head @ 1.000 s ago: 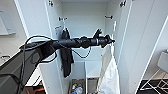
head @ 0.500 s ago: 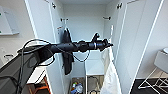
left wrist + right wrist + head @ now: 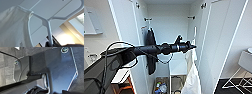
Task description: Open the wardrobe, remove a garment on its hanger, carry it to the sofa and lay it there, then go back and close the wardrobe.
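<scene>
The wardrobe [image 3: 224,37] stands with both flat, smooth white doors swung wide, showing a plain white interior with small dark hinge fittings high on each side wall. The left arm, a matte black jointed tube trailed by looping black cables, reaches in from the left across the opening, and the left gripper [image 3: 193,46] sits at the right side of the cavity, just at the top of the garment [image 3: 192,75]. That garment is a thin, limp white T-shirt hanging in soft folds down toward the wardrobe's floor on the right. Behind the arm, a long black garment [image 3: 151,52] hangs narrow and dark against the left side of the interior. At the bottom of the wardrobe lie some small mixed items [image 3: 161,87], too blurred to name. In the left wrist view the hanger [image 3: 48,22] shows as thin, smooth white plastic: two slim arms meet in a small thickened joint, and a straight stem runs from it down into the dark jaws, which look pinched on that stem. The shirt's ribbed collar edge wraps over one hanger arm, and a small dark printed mark [image 3: 21,44] sits on the fabric, too small to read. The right wrist view shows the robot's dark glossy plate above a grey, coarse-textured floor [image 3: 7,72]; the right jaws are spread fully open. A white chair [image 3: 244,62] on thin wire legs stands at right.
</scene>
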